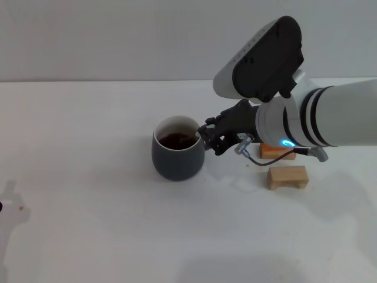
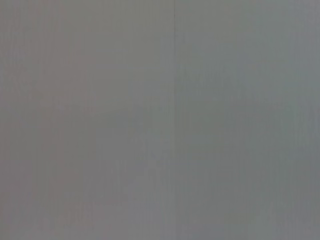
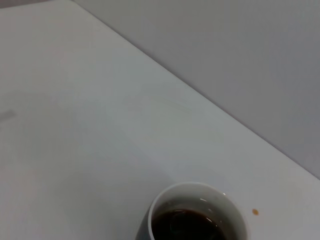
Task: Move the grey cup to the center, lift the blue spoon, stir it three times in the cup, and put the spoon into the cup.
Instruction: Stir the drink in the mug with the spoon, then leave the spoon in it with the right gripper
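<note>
Grey cup [image 1: 178, 158] w/ dark brown liquid, white inside, right gripper [image 1: 211, 137] at rim, grip state unclear

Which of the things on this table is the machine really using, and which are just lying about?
In use:
- grey cup, dark liquid inside
- right tool, at the cup's rim
- blue spoon: I cannot make it out for certain

Lying about:
- wooden block, beside the arm
- second block, mostly hidden behind the arm
- small brown spot on the table

table [image 1: 88, 236]: white | on it: grey cup [image 1: 177, 159], two wooden blocks [image 1: 287, 177], possibly touching
</note>
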Robot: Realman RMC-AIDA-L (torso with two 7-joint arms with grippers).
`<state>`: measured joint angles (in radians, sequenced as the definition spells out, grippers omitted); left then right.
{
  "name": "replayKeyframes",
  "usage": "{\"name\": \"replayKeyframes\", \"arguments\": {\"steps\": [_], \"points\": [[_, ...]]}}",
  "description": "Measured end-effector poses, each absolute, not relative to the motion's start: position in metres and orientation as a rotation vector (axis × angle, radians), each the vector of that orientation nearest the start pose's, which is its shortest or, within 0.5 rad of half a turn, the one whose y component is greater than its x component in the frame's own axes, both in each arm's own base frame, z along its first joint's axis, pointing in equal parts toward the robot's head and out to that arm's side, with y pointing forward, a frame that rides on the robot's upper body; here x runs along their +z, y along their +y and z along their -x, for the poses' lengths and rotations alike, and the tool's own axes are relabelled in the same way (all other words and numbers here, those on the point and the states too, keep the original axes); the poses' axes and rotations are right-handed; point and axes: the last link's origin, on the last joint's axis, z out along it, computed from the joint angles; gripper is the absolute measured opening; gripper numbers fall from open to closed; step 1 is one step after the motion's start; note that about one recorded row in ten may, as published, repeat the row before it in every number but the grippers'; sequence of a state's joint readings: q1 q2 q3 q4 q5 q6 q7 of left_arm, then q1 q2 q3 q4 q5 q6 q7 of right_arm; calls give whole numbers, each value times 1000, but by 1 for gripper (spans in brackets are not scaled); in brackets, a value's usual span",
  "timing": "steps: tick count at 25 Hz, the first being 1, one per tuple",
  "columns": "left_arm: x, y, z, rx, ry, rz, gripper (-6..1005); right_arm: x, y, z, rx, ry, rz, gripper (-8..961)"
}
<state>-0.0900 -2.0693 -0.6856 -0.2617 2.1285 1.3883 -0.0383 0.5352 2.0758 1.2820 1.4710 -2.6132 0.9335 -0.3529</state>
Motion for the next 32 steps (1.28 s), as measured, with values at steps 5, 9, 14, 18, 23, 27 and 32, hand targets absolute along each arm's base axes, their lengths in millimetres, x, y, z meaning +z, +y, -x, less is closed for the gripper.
{"name": "replayKeyframes", "arguments": {"steps": [5,9,14,18,23,27,32], "points": [[-6,213,377,-616,-568,1423,-2,-63,351,-102,-44,475,2515,155],[-6,212,377,-618,-567,1422,-2,-68,341,-98,-47,457,2544,155],[-6,212,377,-620,-565,1421,-2,-73,336,-95,-52,443,2567,155],[-5,212,377,-620,-565,1420,-2,-77,338,-89,-44,420,2573,155],[-6,210,378,-619,-568,1418,-2,-79,343,-86,-34,404,2567,155],[-6,210,378,-619,-569,1417,-2,-83,350,-86,-40,393,2560,155],[-6,210,378,-619,-569,1417,-2,-80,359,-91,-42,409,2535,153]]}}
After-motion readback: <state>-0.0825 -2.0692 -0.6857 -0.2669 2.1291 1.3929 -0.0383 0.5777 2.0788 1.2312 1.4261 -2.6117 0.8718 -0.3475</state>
